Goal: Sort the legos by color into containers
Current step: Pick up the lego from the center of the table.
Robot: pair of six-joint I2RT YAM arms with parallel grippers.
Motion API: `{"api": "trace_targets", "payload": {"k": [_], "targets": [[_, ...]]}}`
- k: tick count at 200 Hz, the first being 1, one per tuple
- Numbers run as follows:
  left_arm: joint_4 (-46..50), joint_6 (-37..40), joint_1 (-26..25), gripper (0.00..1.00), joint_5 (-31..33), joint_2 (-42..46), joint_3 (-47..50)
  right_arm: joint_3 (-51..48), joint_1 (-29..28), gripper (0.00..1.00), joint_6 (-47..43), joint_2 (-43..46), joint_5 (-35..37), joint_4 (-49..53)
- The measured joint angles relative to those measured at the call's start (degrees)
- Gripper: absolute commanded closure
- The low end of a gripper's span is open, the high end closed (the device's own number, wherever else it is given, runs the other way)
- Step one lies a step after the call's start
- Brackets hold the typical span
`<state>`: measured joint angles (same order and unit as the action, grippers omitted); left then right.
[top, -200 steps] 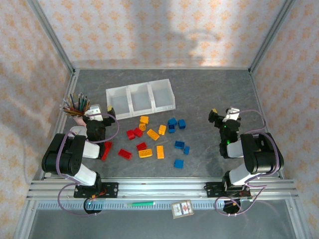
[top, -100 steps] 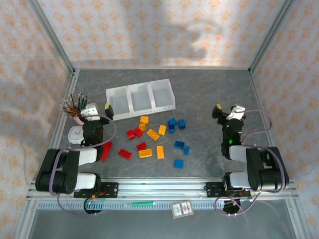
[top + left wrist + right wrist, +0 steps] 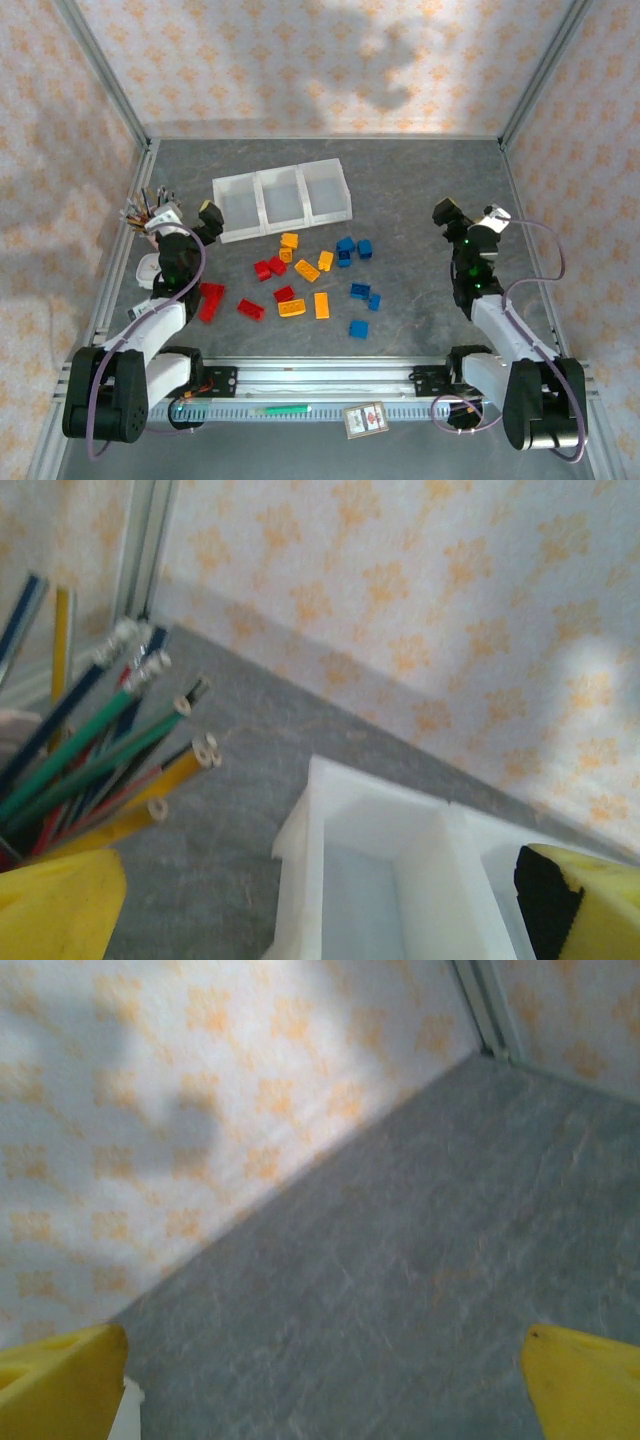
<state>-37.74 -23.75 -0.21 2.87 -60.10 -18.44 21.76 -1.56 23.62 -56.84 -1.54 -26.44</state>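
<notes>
Several legos lie loose mid-table: red ones [image 3: 250,309] on the left, yellow-orange ones [image 3: 307,270] in the middle, blue ones [image 3: 360,291] on the right. The three joined white containers [image 3: 280,200] stand behind them, and no brick shows inside. My left gripper [image 3: 190,224] hovers open by the left bin's near corner. In the left wrist view its yellow fingers [image 3: 55,908] flank that bin [image 3: 385,875], holding nothing. My right gripper [image 3: 467,222] hangs open over bare table at the right, yellow fingertips [image 3: 585,1380] wide apart.
A pink cup of coloured pencils [image 3: 148,212] stands just left of my left gripper, with its pencil tips [image 3: 150,730] close to the left finger. A small white round object [image 3: 148,270] lies under the left arm. Aluminium rails edge the grey table [image 3: 420,180].
Both arms have unfolded from their bases and lifted their wrists. The left gripper shifted slightly left and back toward the bins. The right gripper moved right and back. No lego moved.
</notes>
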Motion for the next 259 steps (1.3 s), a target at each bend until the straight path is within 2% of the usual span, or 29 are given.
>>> {"api": "trace_targets", "payload": {"k": [46,77,104,165,197,259], "targets": [[13.9,-5.51,-0.94,0.01,-5.7,3.5,-4.52,4.46,-1.46,0.0,1.75,-1.27,-5.07,9.92],[23.28,-6.6,-7.08,0.01,-5.88,5.9,-7.87,7.74,-3.37,0.0,1.46,-3.08,-8.92,14.8],[30.73,-7.34,-12.2,0.01,-5.88,5.14,-11.87,10.6,-7.54,0.0,0.5,-5.68,-10.38,19.23],[41.77,-6.14,-24.35,0.04,-5.4,-9.9,-23.65,15.78,-20.55,0.0,-0.04,-13.94,-11.37,24.5],[45.29,-4.66,-27.85,0.09,-4.92,-18.32,-28.04,16.52,-26.8,0.0,0.68,-18.21,-12.02,24.81],[50.1,-1.6,-29.42,0.15,-3.45,-32.28,-36.06,18.49,-28.52,0.0,1.05,-23.17,-12.87,24.76]]}}
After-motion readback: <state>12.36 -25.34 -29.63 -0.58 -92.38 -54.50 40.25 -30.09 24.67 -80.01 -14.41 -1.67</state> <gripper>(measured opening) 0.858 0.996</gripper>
